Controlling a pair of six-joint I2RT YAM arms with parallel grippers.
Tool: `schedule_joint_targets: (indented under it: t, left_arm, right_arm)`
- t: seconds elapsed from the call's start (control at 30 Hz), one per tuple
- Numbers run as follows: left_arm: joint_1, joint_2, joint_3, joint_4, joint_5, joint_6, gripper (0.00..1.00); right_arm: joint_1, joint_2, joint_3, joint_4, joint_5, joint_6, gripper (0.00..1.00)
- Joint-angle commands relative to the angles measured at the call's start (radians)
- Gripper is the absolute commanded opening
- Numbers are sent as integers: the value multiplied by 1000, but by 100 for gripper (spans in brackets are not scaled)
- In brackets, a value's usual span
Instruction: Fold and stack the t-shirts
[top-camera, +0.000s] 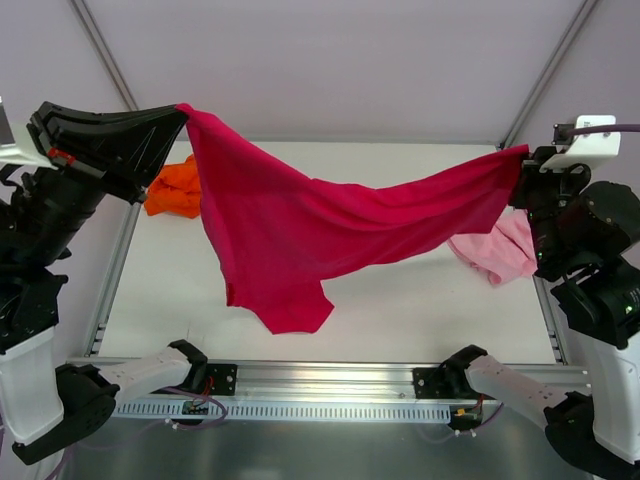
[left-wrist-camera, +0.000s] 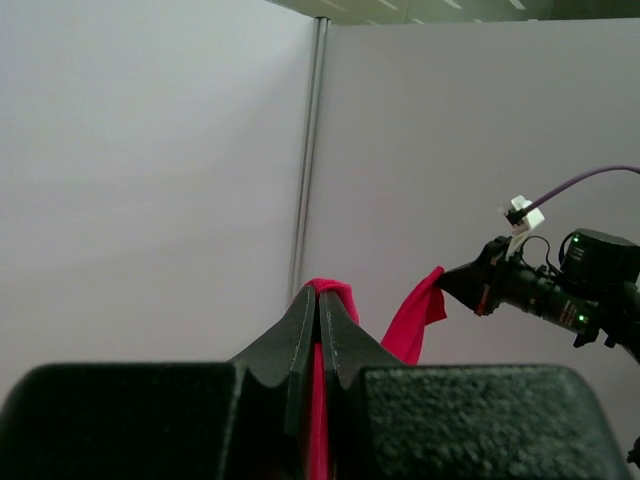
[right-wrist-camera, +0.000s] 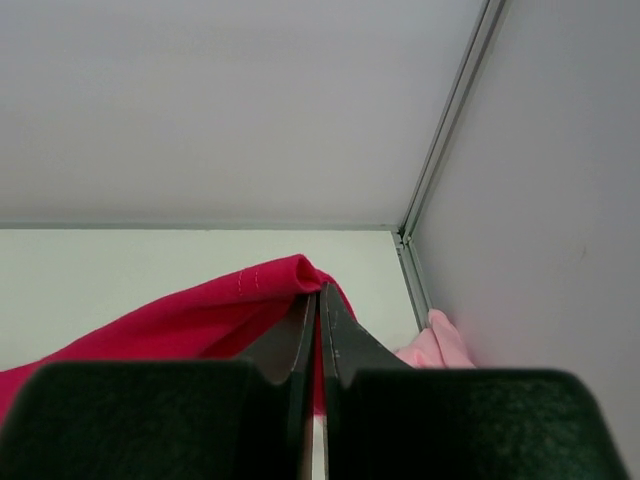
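The crimson red t-shirt (top-camera: 300, 225) hangs stretched in the air between my two grippers, sagging in the middle with a flap drooping toward the front left. My left gripper (top-camera: 183, 112) is shut on one corner of it high at the left; the red cloth (left-wrist-camera: 333, 292) pokes out past its tips (left-wrist-camera: 319, 296). At the right, my right gripper (top-camera: 522, 155) is shut on the opposite corner, and the red hem (right-wrist-camera: 270, 285) bulges at its tips (right-wrist-camera: 319, 292). The orange t-shirt (top-camera: 174, 190) lies crumpled at the back left. The pink t-shirt (top-camera: 502, 250) lies bunched at the right, partly under the red one.
The white table (top-camera: 420, 310) is bounded by grey walls, with metal rails along the left (top-camera: 115, 270) and right edges. An aluminium rail (top-camera: 330, 385) with both arm bases runs along the near edge. The right arm (left-wrist-camera: 560, 290) shows in the left wrist view.
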Motion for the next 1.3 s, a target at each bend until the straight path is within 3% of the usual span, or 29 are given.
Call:
schedule_joint_targets:
  t: [0.0, 0.13, 0.23, 0.7, 1.03, 1.27]
  left_arm:
    - [-1, -44, 38, 76, 55, -19, 0]
    - [-1, -60, 30, 2, 17, -19, 0]
    - [-2, -95, -29, -52, -26, -30, 0]
    - [5, -278, -219, -294, -161, -82, 0]
    - [17, -307, -421, -274, -282, -57, 0]
    - [17, -190, -479, -168, -316, -12, 0]
  right_arm:
    - [5, -36, 29, -10, -45, 20, 1]
    - [5, -6, 137, -178, -129, 97, 1]
    - [5, -9, 121, -279, -211, 175, 1]
    - [5, -84, -17, -293, -260, 203, 1]
    - [5, -96, -259, -163, -294, 226, 1]
    - [5, -32, -421, 6, -283, 215, 1]
